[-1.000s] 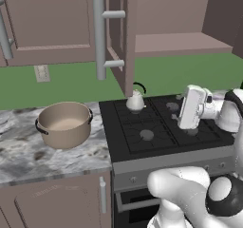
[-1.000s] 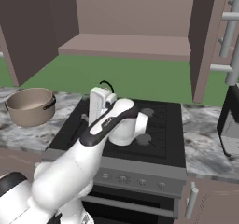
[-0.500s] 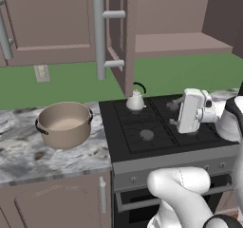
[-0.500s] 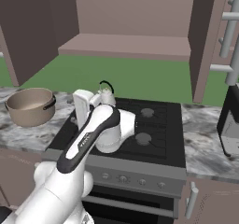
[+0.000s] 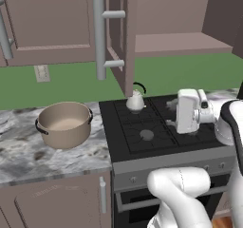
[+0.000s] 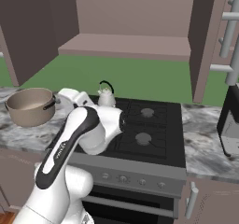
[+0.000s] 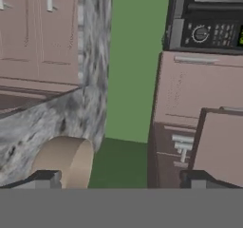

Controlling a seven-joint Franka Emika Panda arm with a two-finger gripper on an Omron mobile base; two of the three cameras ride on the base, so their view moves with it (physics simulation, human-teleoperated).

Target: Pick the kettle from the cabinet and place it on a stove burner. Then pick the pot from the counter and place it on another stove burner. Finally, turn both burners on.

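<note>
Left base view: the small silvery-grey rounded kettle (image 5: 135,101) with its thin black arched handle sits upright on the rear-left burner of the black four-burner cooktop (image 5: 161,127), so the first placement reads as done; the wide tan-beige round pot (image 5: 65,124) stands upright, mouth up, on the grey-and-white marbled stone counter (image 5: 28,156), well left of the stove, one dark loop handle toward the cooktop and one away, so its handle axis runs roughly left-right. The front-left burner cap (image 5: 146,135) is bare. Right base view: the white arm bends low over the stove's left edge, hand toward the pot (image 6: 31,106); kettle (image 6: 106,96) just behind it; the mauve-brown wall cabinet (image 6: 126,45) stands open above. Hand view: the gripper (image 7: 121,178) has its two dark tips set wide apart, nothing between them, with the pot's tan wall (image 7: 66,160) beside one tip. Judgement: pot pickup is in hand; next move calls for closing in on the rim.
</note>
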